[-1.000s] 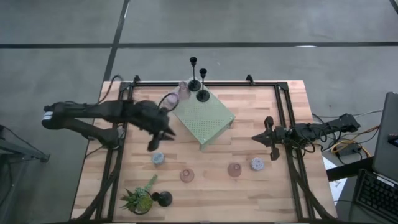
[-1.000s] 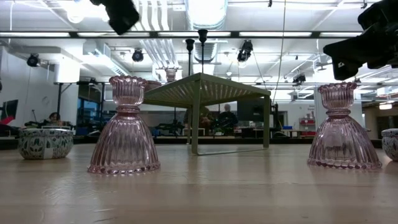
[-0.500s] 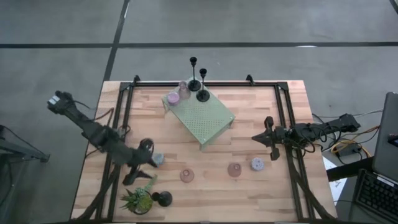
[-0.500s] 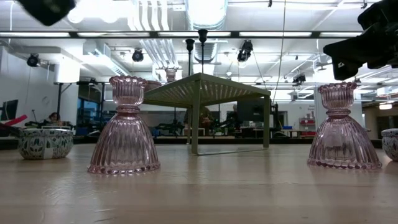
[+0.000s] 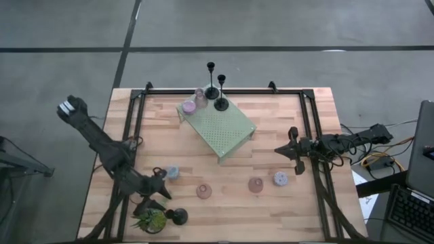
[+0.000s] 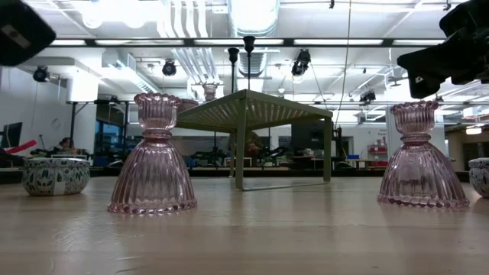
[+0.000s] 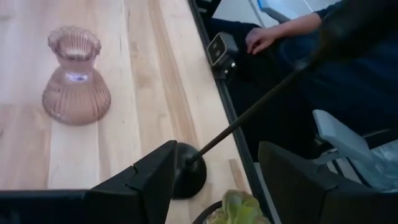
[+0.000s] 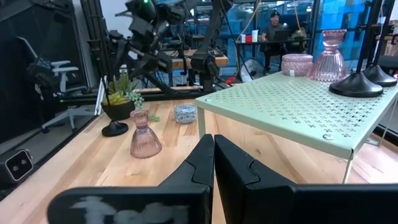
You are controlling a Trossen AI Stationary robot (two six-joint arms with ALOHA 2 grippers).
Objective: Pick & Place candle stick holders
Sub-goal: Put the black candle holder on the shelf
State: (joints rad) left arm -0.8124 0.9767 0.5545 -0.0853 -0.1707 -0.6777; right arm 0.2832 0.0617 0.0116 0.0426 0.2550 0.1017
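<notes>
A black candle stick holder (image 5: 178,217) with a round base and thin stem stands by the near edge, beside the potted plant (image 5: 150,219). My left gripper (image 5: 161,192) is open just short of it. In the left wrist view the base (image 7: 189,177) shows beyond the spread fingers (image 7: 214,158), untouched. Two pink holders (image 5: 203,191) (image 5: 255,184) and two pale blue-grey cups (image 5: 173,173) (image 5: 280,178) stand on the table. Two more black holders (image 5: 221,103) and pink ones (image 5: 188,106) stand on the green stand (image 5: 224,132). My right gripper (image 5: 279,149) waits shut at the right.
The spiky plant (image 7: 239,208) stands right beside the black holder's base. A person's hand (image 7: 264,38) shows beyond the table's near edge. The green stand (image 8: 292,102) fills the table's far middle. Black frame rails (image 5: 135,135) run along both sides.
My left gripper has gone from beside the green stand's left corner toward the table's near edge, past the pale blue-grey cup, and has come down close to the black holder and the plant. No thing has moved.
</notes>
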